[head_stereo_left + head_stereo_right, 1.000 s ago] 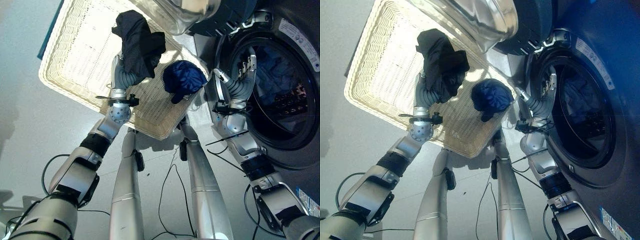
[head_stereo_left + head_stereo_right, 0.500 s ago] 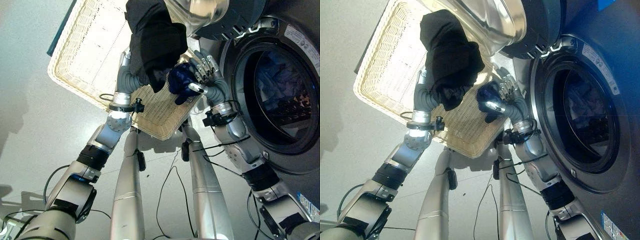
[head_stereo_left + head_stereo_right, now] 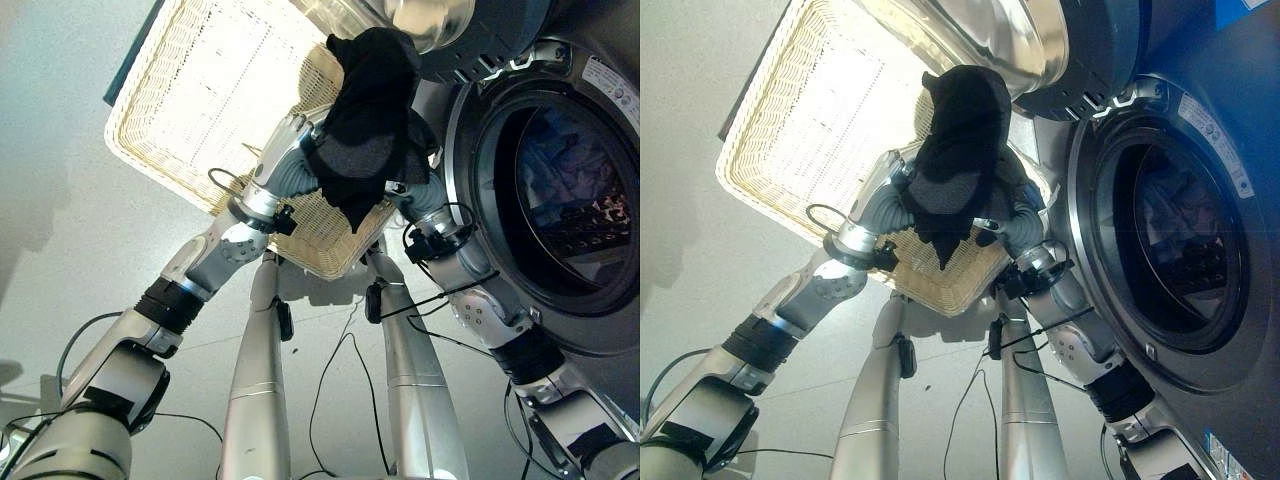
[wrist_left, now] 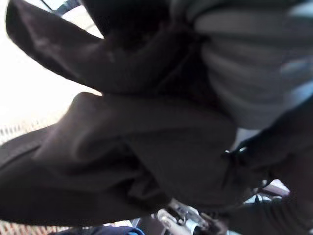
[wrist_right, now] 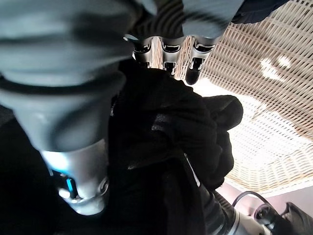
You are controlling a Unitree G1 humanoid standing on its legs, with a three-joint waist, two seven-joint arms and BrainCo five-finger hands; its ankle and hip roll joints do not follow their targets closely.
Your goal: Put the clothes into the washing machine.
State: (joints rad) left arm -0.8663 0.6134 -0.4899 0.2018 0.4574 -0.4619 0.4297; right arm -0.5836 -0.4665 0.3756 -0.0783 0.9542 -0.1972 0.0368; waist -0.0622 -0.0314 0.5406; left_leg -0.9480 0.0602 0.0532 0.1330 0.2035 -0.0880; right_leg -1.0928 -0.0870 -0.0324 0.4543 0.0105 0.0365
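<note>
A black garment [image 3: 368, 130] hangs from my left hand [image 3: 292, 135], which is shut on it above the near right corner of the wicker basket [image 3: 150, 170]. The cloth drapes over my right hand [image 5: 168, 41], which sits just behind it beside the washing machine's round opening [image 3: 570, 200]. A blue garment [image 5: 259, 7] lies in the basket past that hand, hidden behind the black cloth in the eye views. Bluish clothes [image 3: 565, 150] lie inside the drum.
The washer's glass door [image 3: 430, 20] stands open over the basket's far right corner. The basket's left half [image 3: 810, 120] holds nothing. Pale floor [image 3: 60, 250] spreads to the left.
My left hand has carried the black garment to the right, over the blue one. My right hand left the drum's mouth, reached to the basket and is now under the black cloth.
</note>
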